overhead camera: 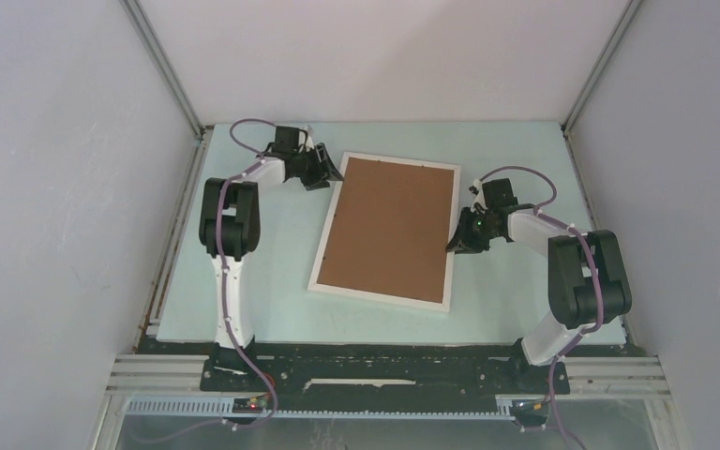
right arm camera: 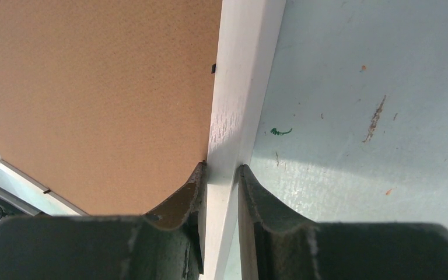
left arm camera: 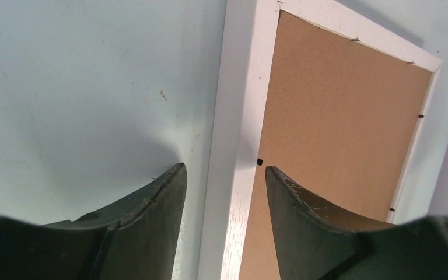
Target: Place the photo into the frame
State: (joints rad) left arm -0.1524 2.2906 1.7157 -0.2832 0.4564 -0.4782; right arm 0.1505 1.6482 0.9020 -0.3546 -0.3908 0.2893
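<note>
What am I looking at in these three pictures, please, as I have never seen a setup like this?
Two robot arms are bolted at the near edge of a table. One picture looks down from above; the other two come from a camera on each wrist. On the table lies a white frame, face down, with its brown backing board showing. The right arm has its jaws pinched on the frame's right rail. The left arm has its jaws open astride the left rail, not gripping. No photo is visible.

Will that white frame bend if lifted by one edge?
Probably not: the frame looks straight and rigid around its backing board. Being smooth and painted, it may slip or swing in the right gripper, which pinches one edge only.
</note>
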